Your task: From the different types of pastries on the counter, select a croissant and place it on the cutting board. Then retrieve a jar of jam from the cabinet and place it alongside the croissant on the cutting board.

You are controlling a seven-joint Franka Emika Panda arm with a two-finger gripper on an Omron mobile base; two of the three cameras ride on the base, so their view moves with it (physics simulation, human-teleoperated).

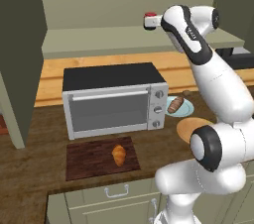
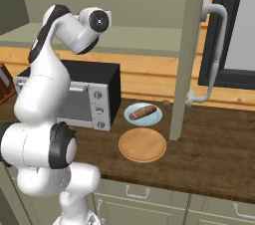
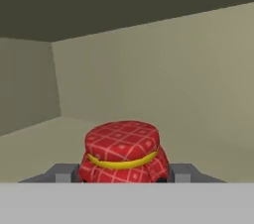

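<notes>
Jar of jam: nearest the hand camera; red checked cloth lid with a yellow band; stands on the pale cabinet shelf, a little right of the shelf's middle in the left base view.
Gripper: a grey finger sits close on each side of the jar, closed onto it; jar's base hidden, so whether it is lifted cannot be told.
Cabinet: olive-grey, dark side door at far left, above the counter's back edge.
Cutting board: dark reddish-brown, flat at the counter's front edge, just before the toaster oven.
Croissant: golden-orange, lies on the board, right of its middle.
Toaster oven: silver with black top, door shut, mid-counter behind the board.
Counter: dark wood grain over pale drawer fronts.
Blue plate: right of the oven, carries the long brown pastry.
Wooden plate: round, light, nearer the front edge, just before the blue plate.
</notes>
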